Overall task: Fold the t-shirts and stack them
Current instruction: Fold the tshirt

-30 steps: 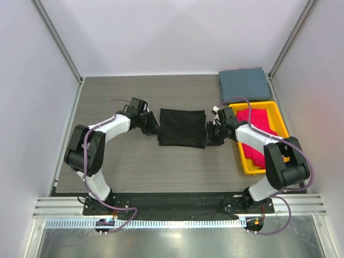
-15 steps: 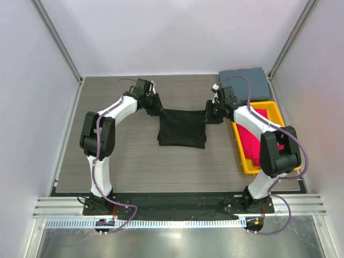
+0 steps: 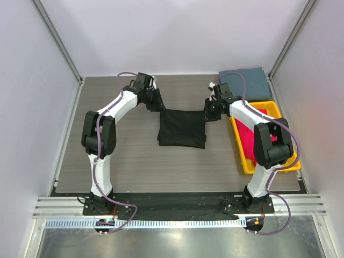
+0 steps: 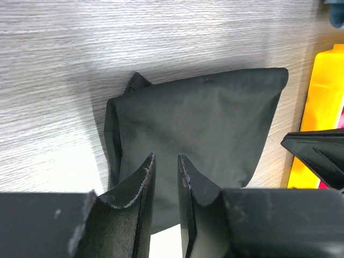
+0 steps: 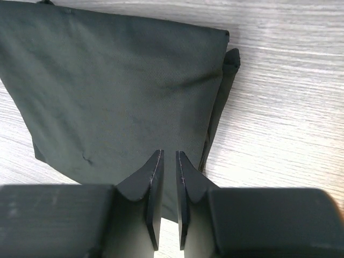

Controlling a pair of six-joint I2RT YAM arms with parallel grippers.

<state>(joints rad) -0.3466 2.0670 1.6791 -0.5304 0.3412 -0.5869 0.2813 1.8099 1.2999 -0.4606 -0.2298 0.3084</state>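
Observation:
A folded black t-shirt (image 3: pixel 183 129) lies at the middle of the table. My left gripper (image 3: pixel 161 107) is at its back left corner and my right gripper (image 3: pixel 207 113) is at its back right corner. In the left wrist view the fingers (image 4: pixel 165 157) stand a narrow gap apart above the black shirt (image 4: pixel 204 113) with nothing between them. The right wrist view shows the same: my right gripper (image 5: pixel 169 153) is nearly closed and empty above the shirt. A folded slate grey-blue t-shirt (image 3: pixel 244 81) lies at the back right. Magenta-red shirts (image 3: pixel 248 141) lie in the tray.
A yellow plastic tray (image 3: pixel 267 105) stands at the right of the table, just in front of the grey-blue shirt; its edge shows in the left wrist view (image 4: pixel 322 91). Walls enclose the table on three sides. The right arm reaches over the tray's left rim.
Both grippers have moved from the black shirt's sides toward the back, to its back corners. The shirt's back edge now looks slightly narrower than its front edge.

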